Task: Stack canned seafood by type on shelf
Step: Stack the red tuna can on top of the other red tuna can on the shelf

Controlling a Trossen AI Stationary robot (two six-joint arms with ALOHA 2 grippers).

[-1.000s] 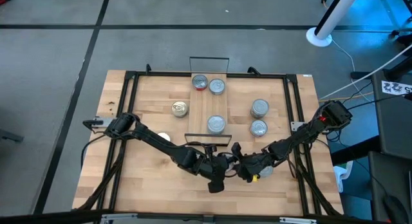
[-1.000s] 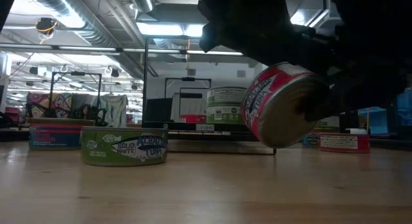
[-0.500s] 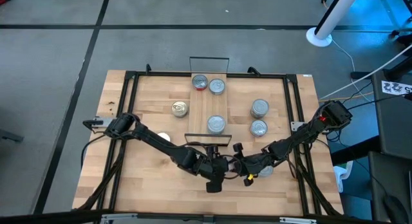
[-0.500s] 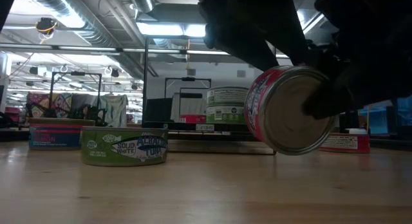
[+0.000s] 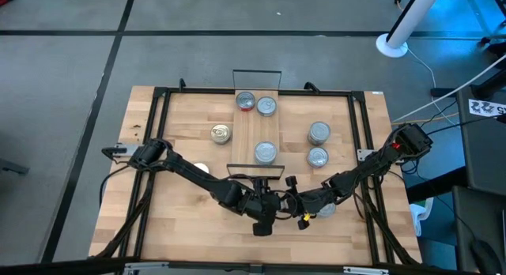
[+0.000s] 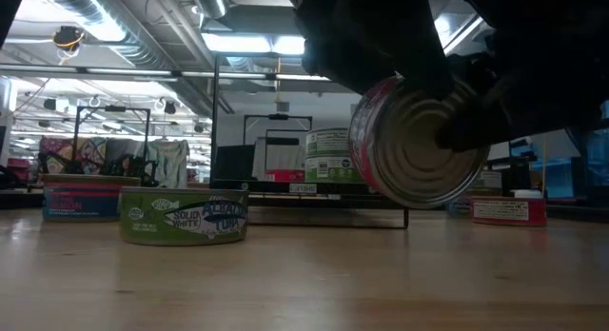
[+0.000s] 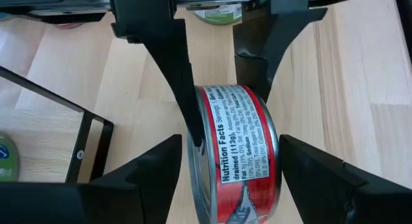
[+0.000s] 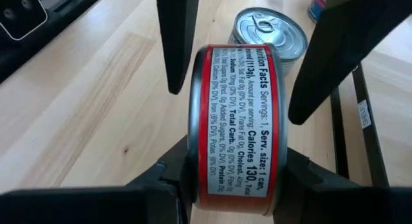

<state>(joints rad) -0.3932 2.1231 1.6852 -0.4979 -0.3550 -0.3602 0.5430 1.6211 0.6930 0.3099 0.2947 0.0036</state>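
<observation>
Dark fingers (image 6: 457,131) hide part of the red-labelled tin (image 6: 419,141).

Even overhead light; ceiling strip lights (image 6: 252,44) glare in low view. Dark arms silhouetted there. Red-labelled round metal tin (image 6: 419,141) close, slightly soft. Shadows faint.

You can see tins on the shelf (image 5: 257,133), more on the bare desk (image 5: 190,109) around it, and one red-labelled tin (image 8: 235,124) between the fingers.
</observation>
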